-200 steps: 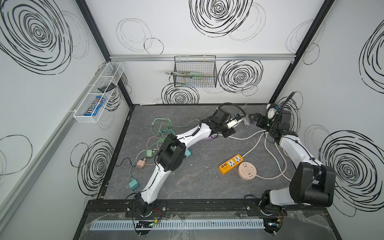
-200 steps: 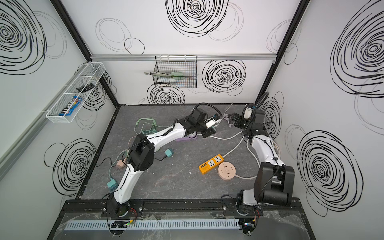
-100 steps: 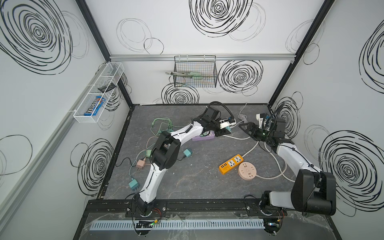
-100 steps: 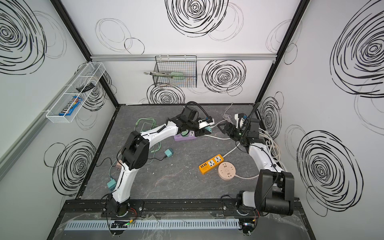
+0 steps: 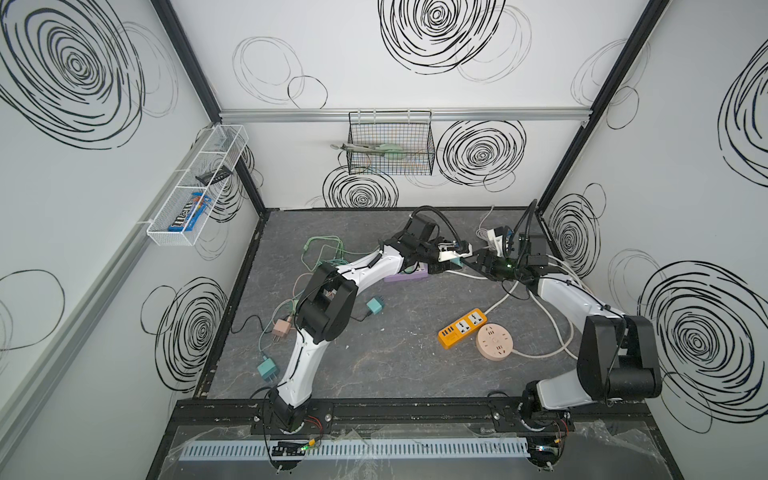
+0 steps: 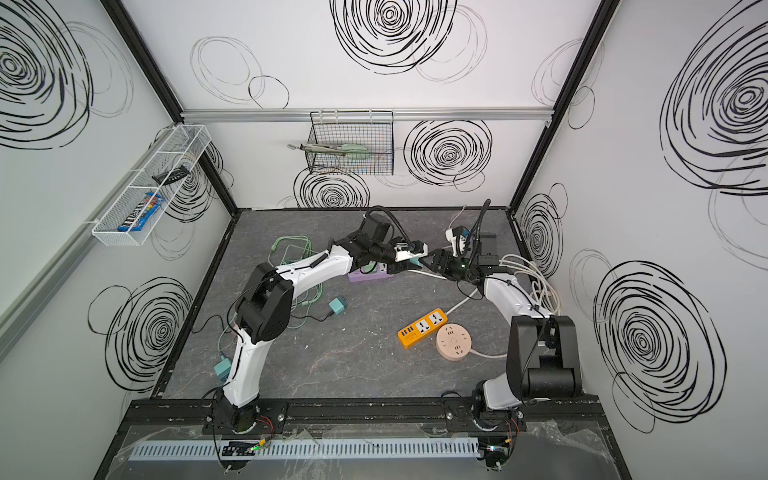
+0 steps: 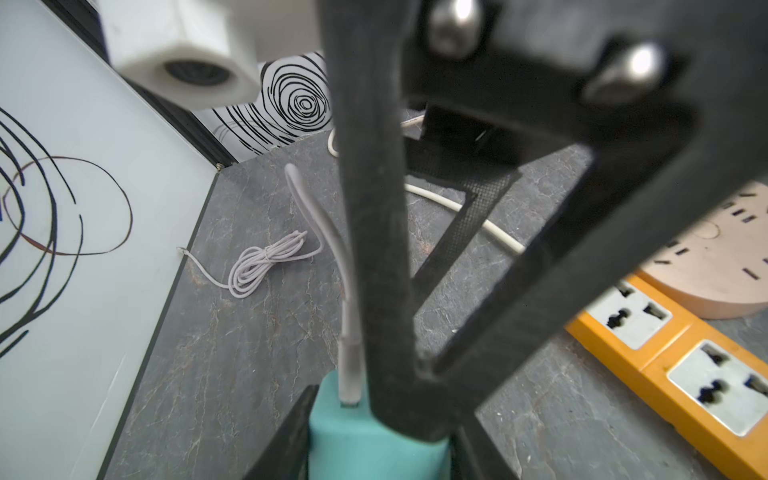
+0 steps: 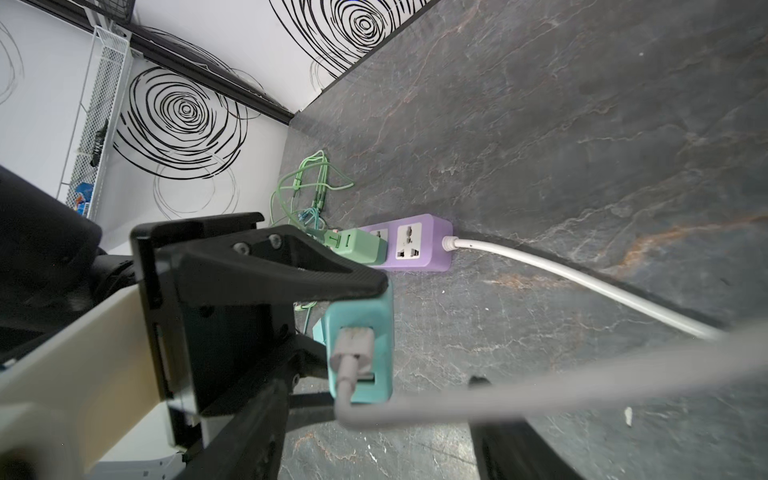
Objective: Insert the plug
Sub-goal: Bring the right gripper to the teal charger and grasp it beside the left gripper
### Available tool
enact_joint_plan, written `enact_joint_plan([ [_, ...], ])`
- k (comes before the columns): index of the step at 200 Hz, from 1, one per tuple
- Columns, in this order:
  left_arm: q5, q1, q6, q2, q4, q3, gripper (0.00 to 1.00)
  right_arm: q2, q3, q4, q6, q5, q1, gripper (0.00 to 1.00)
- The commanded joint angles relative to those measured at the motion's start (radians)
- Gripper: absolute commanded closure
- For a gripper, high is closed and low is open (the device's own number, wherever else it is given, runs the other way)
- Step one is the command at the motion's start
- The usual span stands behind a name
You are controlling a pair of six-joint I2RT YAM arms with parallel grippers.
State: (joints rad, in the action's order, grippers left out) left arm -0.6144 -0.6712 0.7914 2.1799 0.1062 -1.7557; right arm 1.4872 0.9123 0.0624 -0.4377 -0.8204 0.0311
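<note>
My left gripper (image 5: 454, 258) is shut on a teal plug block (image 5: 457, 262), held above the floor near the purple power strip (image 5: 409, 274). A white USB cable (image 7: 348, 328) is plugged into the block's face (image 8: 376, 316). My right gripper (image 5: 473, 262) meets it from the right, jaws apart, with the white cable crossing between its fingers (image 8: 249, 436). One right finger (image 7: 374, 249) lies against the teal block (image 7: 365, 444). In the right wrist view, the purple strip (image 8: 419, 245) carries a green adapter (image 8: 357, 247) and one free socket beside it.
An orange power strip (image 5: 461, 328) and a round pink socket hub (image 5: 494, 341) lie at the right front. A coiled white cable (image 7: 257, 262) lies by the back wall. Green cables (image 5: 324, 253) and loose adapters (image 5: 376, 306) are on the left. The purple strip's white cord (image 8: 582, 282) runs right.
My right gripper has come down and leftward to the teal block, and its jaws have narrowed. My left arm has shifted a little, still holding the block.
</note>
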Motion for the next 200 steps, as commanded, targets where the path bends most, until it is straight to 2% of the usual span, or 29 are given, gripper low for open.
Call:
enact_joint_plan([
  [1, -0.037, -0.002, 0.048, -0.063, -0.027, 0.008, 1.00, 0.022, 0.051, 0.028, 0.041, 0.001, 0.019, 0.33],
  [44, -0.020, -0.012, 0.055, -0.065, -0.041, 0.010, 1.00, 0.066, 0.100, 0.079, 0.083, -0.010, 0.043, 0.45],
  [76, -0.026, -0.020, 0.060, -0.069, -0.029, 0.013, 1.00, 0.061, 0.105, 0.074, 0.093, 0.029, 0.055, 0.49],
  [125, -0.031, -0.024, 0.054, -0.069, -0.034, 0.015, 1.00, 0.056, 0.108, 0.075, 0.095, 0.035, 0.057, 0.60],
  [137, -0.031, -0.025, 0.052, -0.068, -0.033, 0.013, 1.00, 0.050, 0.101, 0.071, 0.098, 0.035, 0.058, 0.66],
  [152, -0.034, -0.025, 0.041, -0.070, -0.034, 0.010, 0.98, 0.048, 0.094, 0.065, 0.101, 0.035, 0.058, 0.79],
  [174, -0.047, -0.020, -0.012, -0.082, -0.064, 0.021, 0.69, 0.046, 0.103, 0.064, 0.108, 0.058, 0.057, 0.92],
  [182, -0.046, -0.015, -0.046, -0.092, -0.093, 0.037, 0.56, 0.044, 0.108, 0.054, 0.108, 0.073, 0.056, 0.97],
  [187, -0.047, -0.012, -0.070, -0.102, -0.116, 0.052, 0.42, 0.043, 0.109, 0.042, 0.108, 0.084, 0.056, 1.00],
  [194, -0.047, -0.008, -0.106, -0.119, -0.146, 0.077, 0.24, 0.040, 0.108, 0.018, 0.104, 0.103, 0.056, 1.00],
  [198, -0.051, -0.004, -0.122, -0.131, -0.164, 0.093, 0.03, 0.038, 0.106, 0.003, 0.101, 0.117, 0.056, 1.00],
  [200, -0.054, -0.003, -0.130, -0.138, -0.171, 0.103, 0.02, 0.037, 0.106, -0.005, 0.099, 0.123, 0.056, 1.00],
])
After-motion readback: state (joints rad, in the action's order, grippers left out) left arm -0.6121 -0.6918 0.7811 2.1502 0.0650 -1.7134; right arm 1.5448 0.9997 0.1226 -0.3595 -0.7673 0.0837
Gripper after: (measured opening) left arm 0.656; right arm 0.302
